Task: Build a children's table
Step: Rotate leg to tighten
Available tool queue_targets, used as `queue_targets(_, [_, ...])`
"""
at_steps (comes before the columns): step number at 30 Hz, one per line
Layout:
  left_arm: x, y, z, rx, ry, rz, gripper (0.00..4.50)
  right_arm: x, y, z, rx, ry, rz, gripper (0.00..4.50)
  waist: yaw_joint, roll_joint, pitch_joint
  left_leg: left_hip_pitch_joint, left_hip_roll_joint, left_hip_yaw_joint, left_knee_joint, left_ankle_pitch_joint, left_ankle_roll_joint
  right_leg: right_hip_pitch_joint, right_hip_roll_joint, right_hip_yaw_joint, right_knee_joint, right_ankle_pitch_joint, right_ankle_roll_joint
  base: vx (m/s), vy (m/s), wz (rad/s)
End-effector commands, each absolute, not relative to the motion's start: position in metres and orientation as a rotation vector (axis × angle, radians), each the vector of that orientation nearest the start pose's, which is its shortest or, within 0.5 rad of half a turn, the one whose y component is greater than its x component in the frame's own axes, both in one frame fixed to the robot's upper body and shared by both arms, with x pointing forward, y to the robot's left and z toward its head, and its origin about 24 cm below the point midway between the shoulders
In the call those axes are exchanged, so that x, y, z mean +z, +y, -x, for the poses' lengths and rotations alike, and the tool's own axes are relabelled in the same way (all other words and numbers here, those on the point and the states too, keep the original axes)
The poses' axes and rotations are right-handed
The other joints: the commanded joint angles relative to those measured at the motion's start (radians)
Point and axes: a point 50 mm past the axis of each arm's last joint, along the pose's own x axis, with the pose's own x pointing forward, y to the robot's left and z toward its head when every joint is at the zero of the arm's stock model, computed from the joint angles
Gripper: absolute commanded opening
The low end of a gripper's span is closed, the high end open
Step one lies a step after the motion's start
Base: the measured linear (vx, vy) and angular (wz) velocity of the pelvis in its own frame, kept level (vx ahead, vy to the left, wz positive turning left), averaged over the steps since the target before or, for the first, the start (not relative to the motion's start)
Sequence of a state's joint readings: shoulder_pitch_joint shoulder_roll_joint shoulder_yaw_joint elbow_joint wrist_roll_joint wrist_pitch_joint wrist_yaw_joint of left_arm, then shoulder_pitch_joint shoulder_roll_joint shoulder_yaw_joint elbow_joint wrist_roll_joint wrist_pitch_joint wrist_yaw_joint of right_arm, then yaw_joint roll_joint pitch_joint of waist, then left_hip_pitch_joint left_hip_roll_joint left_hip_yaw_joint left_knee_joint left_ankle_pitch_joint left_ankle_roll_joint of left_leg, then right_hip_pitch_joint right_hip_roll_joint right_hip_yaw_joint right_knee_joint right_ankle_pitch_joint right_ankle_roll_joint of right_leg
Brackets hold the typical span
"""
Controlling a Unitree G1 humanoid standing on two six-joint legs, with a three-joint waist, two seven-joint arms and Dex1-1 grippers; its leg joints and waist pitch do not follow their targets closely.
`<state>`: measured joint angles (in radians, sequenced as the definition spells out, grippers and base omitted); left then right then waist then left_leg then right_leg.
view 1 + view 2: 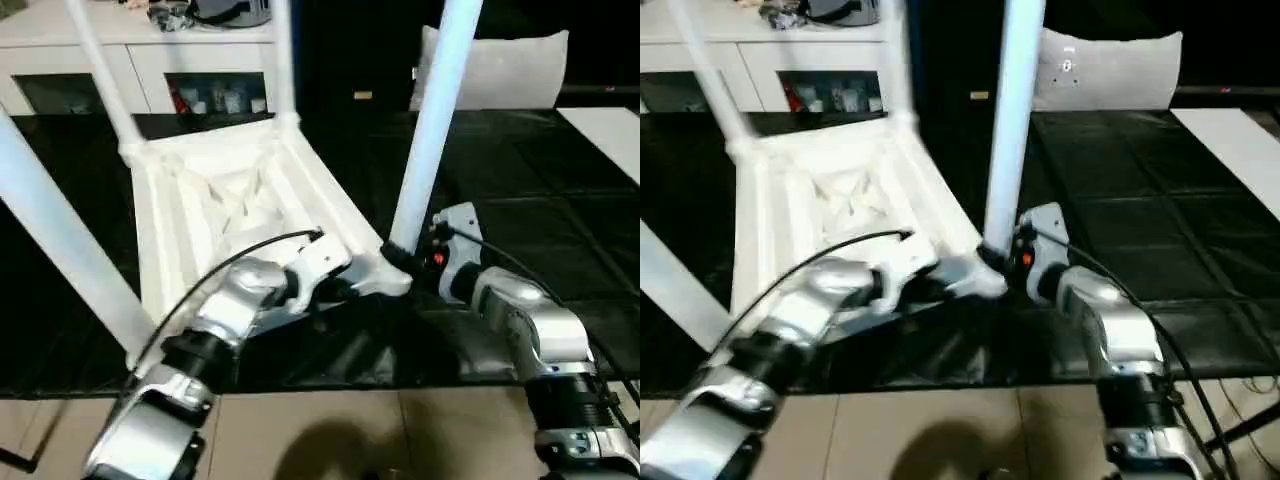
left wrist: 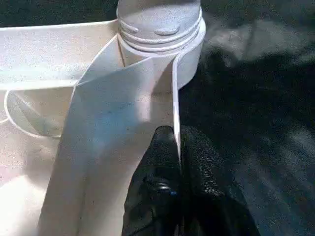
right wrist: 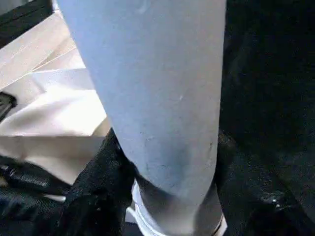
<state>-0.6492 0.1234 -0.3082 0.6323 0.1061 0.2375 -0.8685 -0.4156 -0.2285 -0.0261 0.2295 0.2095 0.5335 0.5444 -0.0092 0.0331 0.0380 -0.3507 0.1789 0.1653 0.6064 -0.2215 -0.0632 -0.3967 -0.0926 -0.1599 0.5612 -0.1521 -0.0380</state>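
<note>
Black floor mats (image 1: 560, 190) lie under the upturned table (image 1: 240, 215), its legs pointing up. Left fingers (image 2: 162, 162) are pressed together on the thin side wall just below the corner socket (image 2: 189, 54). Right fingers (image 3: 93, 191) straddle the near leg (image 1: 432, 130) at its base, apparently clasping it. If the thread is crossed, turning could jam it or tip the table. Both forearms reach forward, wrists bent inward.
</note>
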Motion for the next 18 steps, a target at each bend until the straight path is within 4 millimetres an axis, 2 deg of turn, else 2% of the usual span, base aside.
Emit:
queue_targets(1, [0.056,0.037,-0.325,-1.176,0.341,-0.305,0.00,0.058,-0.138,-0.315,0.620,0.366,-0.067,2.75,0.008,-0.014,-0.063,-0.011,0.039,-0.018,-0.063,-0.134,0.095,0.061,-0.068,0.051,-0.089,-0.412,-0.051,0.000,0.000,0.00])
queue_targets(3, [0.057,0.036,-0.325,-1.162,0.345,-0.322,0.00,0.058,-0.136,-0.313,0.622,0.365,-0.087,3.00,0.015,-0.014,-0.068,-0.012,0.045,-0.019,-0.063,-0.085,0.115,0.065,-0.071,0.061,-0.073,-0.335,-0.093,0.000,0.000,0.00])
queue_targets(4, [0.058,0.038,-0.325,-1.170,0.337,-0.341,0.00,0.059,-0.137,-0.312,0.631,0.354,-0.087,3.00,0.019,-0.012,-0.069,-0.014,0.046,-0.019,-0.063,-0.073,0.121,0.066,-0.072,0.062,-0.070,-0.313,-0.102,0.000,0.000,0.00])
queue_targets(5, [0.058,0.039,-0.325,-1.174,0.336,-0.349,0.00,0.060,-0.138,-0.312,0.634,0.351,-0.087,3.22,0.023,-0.012,-0.071,-0.014,0.047,-0.018,-0.062,-0.052,0.133,0.066,-0.073,0.065,-0.064,-0.270,-0.118,0.000,0.000,0.00])
queue_targets(7, [0.057,0.042,-0.324,-1.181,0.334,-0.367,0.00,0.061,-0.140,-0.311,0.638,0.345,-0.084,3.29,0.024,-0.010,-0.069,-0.013,0.047,-0.016,-0.063,-0.052,0.140,0.067,-0.073,0.066,-0.063,-0.257,-0.132,0.000,0.000,0.00])
queue_targets(9, [0.055,0.047,-0.323,-1.194,0.338,-0.390,0.00,0.063,-0.144,-0.309,0.661,0.339,-0.064,3.39,0.027,-0.009,-0.066,-0.010,0.047,-0.016,-0.065,-0.074,0.135,0.067,-0.073,0.065,-0.068,-0.287,-0.127,0.000,0.000,0.00])
queue_targets(10, [0.054,0.051,-0.322,-1.214,0.340,-0.409,0.00,0.063,-0.149,-0.307,0.691,0.337,-0.046,3.63,0.027,-0.009,-0.065,-0.009,0.047,-0.014,-0.065,-0.092,0.133,0.066,-0.072,0.065,-0.072,-0.308,-0.121,0.000,0.000,0.00])
queue_targets(13, [0.051,0.063,-0.320,-1.272,0.354,-0.460,0.00,0.065,-0.163,-0.301,0.775,0.345,-0.004,3.76,0.031,-0.011,-0.064,-0.008,0.047,-0.014,-0.067,-0.119,0.129,0.067,-0.072,0.066,-0.076,-0.340,-0.105,0.000,0.000,0.00])
queue_targets(16, [0.050,0.069,-0.317,-1.317,0.364,-0.469,0.00,0.067,-0.170,-0.298,0.824,0.358,0.017,4.12,0.038,-0.011,-0.064,-0.007,0.050,-0.014,-0.067,-0.108,0.127,0.066,-0.073,0.068,-0.072,-0.326,-0.109,0.000,0.000,0.00])
queue_targets(18, [0.050,0.077,-0.311,-1.428,0.352,-0.501,0.00,0.073,-0.178,-0.294,0.915,0.345,0.053,4.22,0.047,-0.010,-0.065,-0.006,0.052,-0.015,-0.067,-0.100,0.128,0.066,-0.075,0.069,-0.069,-0.310,-0.118,0.000,0.000,0.00])
